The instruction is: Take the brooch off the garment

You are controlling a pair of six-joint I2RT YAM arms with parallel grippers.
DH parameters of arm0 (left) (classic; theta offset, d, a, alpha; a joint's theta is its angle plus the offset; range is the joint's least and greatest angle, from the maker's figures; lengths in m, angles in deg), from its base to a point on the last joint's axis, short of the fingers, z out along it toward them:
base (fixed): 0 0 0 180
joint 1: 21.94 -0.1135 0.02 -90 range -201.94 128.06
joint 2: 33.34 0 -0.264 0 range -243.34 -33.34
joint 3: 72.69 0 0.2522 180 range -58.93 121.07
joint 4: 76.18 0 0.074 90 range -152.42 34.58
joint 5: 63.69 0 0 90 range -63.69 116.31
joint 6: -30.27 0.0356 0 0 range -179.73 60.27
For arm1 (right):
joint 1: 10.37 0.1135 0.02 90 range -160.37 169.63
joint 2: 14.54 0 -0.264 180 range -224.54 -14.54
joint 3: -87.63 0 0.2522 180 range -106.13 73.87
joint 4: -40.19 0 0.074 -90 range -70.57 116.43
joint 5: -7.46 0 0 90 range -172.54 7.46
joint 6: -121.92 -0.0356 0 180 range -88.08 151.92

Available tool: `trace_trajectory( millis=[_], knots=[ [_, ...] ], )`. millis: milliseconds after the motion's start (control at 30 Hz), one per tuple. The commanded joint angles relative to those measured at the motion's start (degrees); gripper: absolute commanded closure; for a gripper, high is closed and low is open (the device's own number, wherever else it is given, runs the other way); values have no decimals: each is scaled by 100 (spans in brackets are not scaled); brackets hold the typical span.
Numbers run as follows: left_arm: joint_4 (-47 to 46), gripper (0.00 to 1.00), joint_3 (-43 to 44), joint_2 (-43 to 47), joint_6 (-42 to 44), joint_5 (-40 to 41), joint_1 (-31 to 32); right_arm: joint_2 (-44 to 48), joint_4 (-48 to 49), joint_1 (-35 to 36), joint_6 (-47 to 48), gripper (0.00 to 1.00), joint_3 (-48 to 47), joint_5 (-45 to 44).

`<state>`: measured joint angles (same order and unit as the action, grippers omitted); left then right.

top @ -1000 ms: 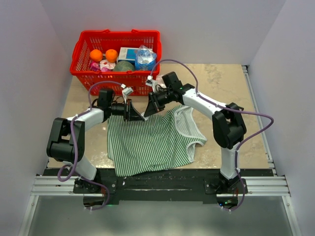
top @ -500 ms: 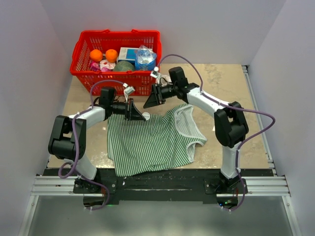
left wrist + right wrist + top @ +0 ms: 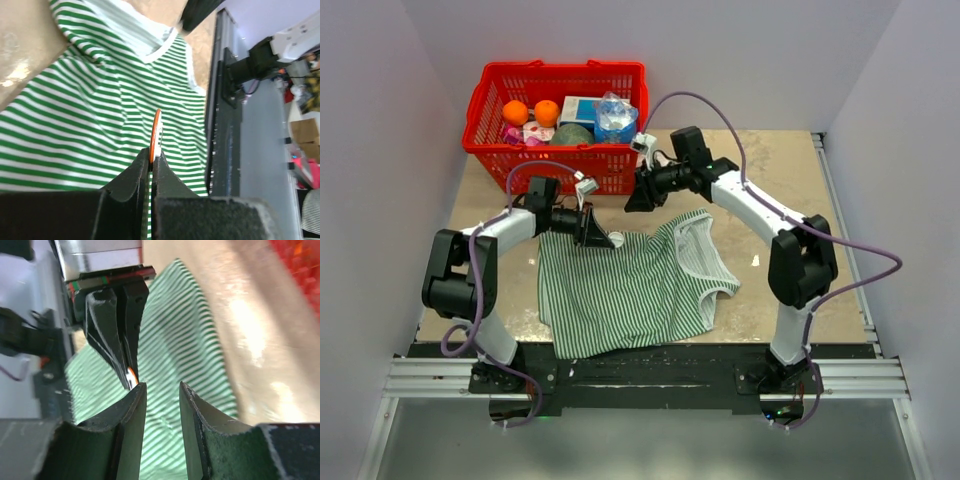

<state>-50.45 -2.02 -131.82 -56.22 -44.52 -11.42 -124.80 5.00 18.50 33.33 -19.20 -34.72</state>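
A red basket (image 3: 520, 160) holding 2 oranges (image 3: 515, 112) sits on the tan table (image 3: 780, 170).

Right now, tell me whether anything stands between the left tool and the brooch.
Nothing visible does: the left tool is shut on the brooch, held edge-on over the garment. The right tool hangs open, apart from both. Whether the brooch is free of the garment cannot be told.

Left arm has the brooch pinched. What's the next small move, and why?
Probably lift the left gripper a little, straight off the garment. The brooch sits edge-on between its closed fingertips, but the views don't show whether it is free of the cloth. The right gripper is open and empty.
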Motion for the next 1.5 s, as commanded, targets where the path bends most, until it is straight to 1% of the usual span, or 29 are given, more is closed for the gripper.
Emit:
trace_trajectory(
  millis=[0,67,100,167,200,233,267,300,333,400,433,467,500,533,567,600,633,667,700,733,767,800,833,900,1100,1233,1300,1367,1467],
  knots=[
    [973,100,417,293,1333,656,11,593,-484,-12,1020,64,35,-844],
    [1341,100,540,381,1704,1122,11,663,-468,-56,844,65,88,-835],
    [1439,100,576,504,2080,1306,46,724,-311,-74,626,64,149,-887],
    [1502,100,507,741,2521,2035,160,882,-204,-65,466,62,307,-1106],
    [1371,100,393,1108,2836,2342,326,927,-151,-65,231,59,334,-1247],
    [891,100,235,1346,2909,2963,397,944,-186,-65,124,57,291,-1431],
    [660,100,-115,1584,3006,3161,467,1023,-221,-82,18,56,282,-1807],
    [475,100,-266,1995,3233,3346,633,1050,-317,-100,-61,52,247,-1932],
    [73,100,-407,2199,3287,3861,757,1059,-422,-117,-62,50,72,-2012],
    [-333,100,-846,2734,3637,4242,1142,911,-842,-222,-44,48,-209,-2065],
    [-562,100,-1030,2903,3770,4722,1301,831,-932,-258,-62,47,-454,-2048],
    [-1216,100,-1476,3061,3884,5023,1486,761,-1029,-328,-97,46,-553,-1943],
    [-1649,100,-1733,3341,4260,5331,1870,603,-1117,-389,-306,45,-693,-1855],
    [-2411,100,-2240,3457,4498,5882,2074,550,-1100,-442,-395,46,-712,-1707],
    [-2819,100,-2489,3615,4753,6131,2442,506,-1022,-582,-674,47,-686,-1392],
    [-3240,100,-2726,3668,5304,6403,2620,453,-777,-670,-877,47,-572,-1215],
    [-4115,100,-3129,3669,5588,6945,2778,435,-627,-758,-1123,47,-510,-1030],
    [-4524,100,-3281,3591,6121,7134,3032,418,-451,-890,-1630,47,-440,-793],
    [-4893,100,-3413,3529,6362,7388,3121,400,-49,-943,-1870,47,-239,-112],
    [-5602,100,-3614,3459,6582,7712,3201,400,181,-970,-2099,48,-115,199],
    [-5913,100,-3686,3301,7001,7855,3323,417,575,-979,-2353,51,8,542],
    [-6204,100,-3747,3221,7197,7969,3385,426,674,-988,-2391,52,148,919],
    [-6807,100,-3887,3142,7364,8153,3421,409,701,-988,-2382,52,176,1036],
    [-7242,100,-3994,2966,7787,8208,3474,330,798,-988,-2426,53,237,1360],
    [-7401,100,-3898,2799,8157,8190,3509,66,1185,-997,-2892,54,466,1644],
    [-7393,100,-3591,2597,8323,8173,3518,31,1351,-988,-3023,52,536,1740],
    [-7541,100,-3564,2509,8499,8015,3518,-48,1833,-961,-3348,52,659,2125],
    [-7577,100,-3494,2404,8561,7979,3518,-66,2334,-891,-3681,59,729,2468],
    [-7577,100,-3335,2307,8596,7979,3527,-92,2162,-786,-3474,58,572,2601]
  ],
)
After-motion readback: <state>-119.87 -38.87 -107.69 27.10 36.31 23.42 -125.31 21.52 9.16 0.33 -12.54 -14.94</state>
